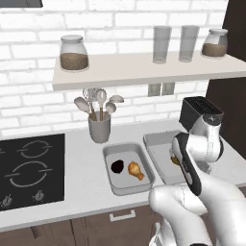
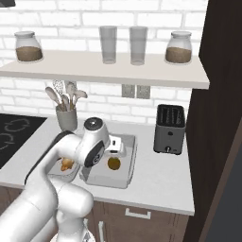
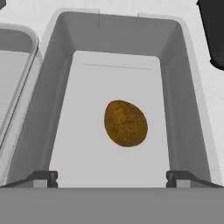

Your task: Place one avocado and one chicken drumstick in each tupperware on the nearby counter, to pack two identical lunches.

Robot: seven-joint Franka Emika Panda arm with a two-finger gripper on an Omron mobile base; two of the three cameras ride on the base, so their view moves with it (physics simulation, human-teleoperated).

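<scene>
The pale bench (image 1: 81, 192) carries 2 grey tupperwares (image 1: 111, 153) (image 1: 156, 141) side by side — beside them a utensil cup (image 1: 99, 129), a black toaster (image 2: 169, 128) and an inset cooktop (image 1: 31, 170).

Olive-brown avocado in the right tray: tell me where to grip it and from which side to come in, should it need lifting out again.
Grip the avocado across its narrower middle, coming straight down from above. It lies flat on the floor of the right tray, apart from every wall, so a top approach likely clears the raised rim. The open jaws of the gripper stand wide enough to straddle it.
</scene>
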